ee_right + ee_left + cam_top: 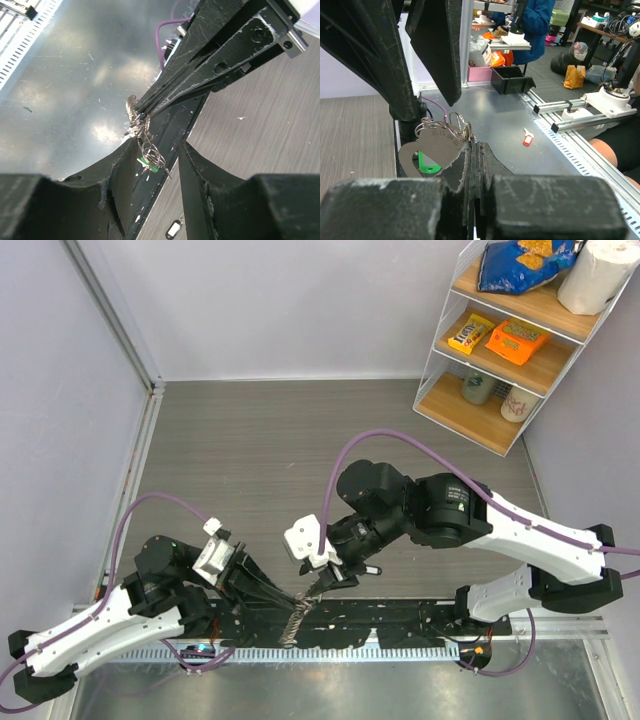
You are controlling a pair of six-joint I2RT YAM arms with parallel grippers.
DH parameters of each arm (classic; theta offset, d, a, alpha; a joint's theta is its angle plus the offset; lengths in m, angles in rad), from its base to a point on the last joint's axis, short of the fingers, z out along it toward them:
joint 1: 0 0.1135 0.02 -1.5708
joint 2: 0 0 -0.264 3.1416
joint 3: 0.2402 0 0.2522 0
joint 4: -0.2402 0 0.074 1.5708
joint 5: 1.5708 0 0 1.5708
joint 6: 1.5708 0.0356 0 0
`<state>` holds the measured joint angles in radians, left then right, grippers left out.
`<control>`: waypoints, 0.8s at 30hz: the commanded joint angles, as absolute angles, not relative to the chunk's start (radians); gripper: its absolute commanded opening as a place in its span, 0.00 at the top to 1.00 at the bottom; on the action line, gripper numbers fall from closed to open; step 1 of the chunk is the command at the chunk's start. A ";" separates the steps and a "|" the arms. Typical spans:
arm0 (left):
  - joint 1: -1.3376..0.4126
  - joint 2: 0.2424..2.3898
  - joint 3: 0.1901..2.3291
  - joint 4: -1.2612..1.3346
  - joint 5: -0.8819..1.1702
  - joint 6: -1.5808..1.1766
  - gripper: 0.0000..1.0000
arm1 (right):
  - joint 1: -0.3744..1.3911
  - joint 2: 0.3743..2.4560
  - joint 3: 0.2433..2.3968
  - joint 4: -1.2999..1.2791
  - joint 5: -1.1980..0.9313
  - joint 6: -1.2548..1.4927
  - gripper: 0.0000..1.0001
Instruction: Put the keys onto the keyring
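Now keyring point(149, 152) in clenched left claw point(472, 150), midway inside released right claw point(155, 149).

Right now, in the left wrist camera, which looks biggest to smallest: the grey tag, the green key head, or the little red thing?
1. grey tag
2. green key head
3. little red thing, though it lies farther from the camera, so its real size is unsure.

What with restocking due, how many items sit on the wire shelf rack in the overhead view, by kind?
Snack packs: 3 (blue bag, yellow box, orange box)
Paper towel roll: 1
Cups: 2 (greenish cup, white cup)
Total: 6
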<state>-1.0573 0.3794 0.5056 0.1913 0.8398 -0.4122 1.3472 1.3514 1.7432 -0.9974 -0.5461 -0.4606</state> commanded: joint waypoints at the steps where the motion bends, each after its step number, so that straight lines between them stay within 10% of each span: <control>1: -1.057 0.368 0.523 0.264 0.850 -0.419 1.00 | 1.358 1.350 1.769 -0.968 -0.620 -0.448 0.56; 18: -1.055 0.356 0.512 0.259 0.841 -0.416 1.00 | 1.359 1.396 1.779 -0.946 -0.647 -0.430 0.61; 24: -1.055 0.356 0.509 0.259 0.841 -0.414 1.00 | 1.359 1.397 1.782 -0.945 -0.653 -0.426 0.76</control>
<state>-1.0573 0.3683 0.5053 0.1909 0.8391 -0.4118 1.3537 1.4044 1.7432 -0.9863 -0.6327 -0.4381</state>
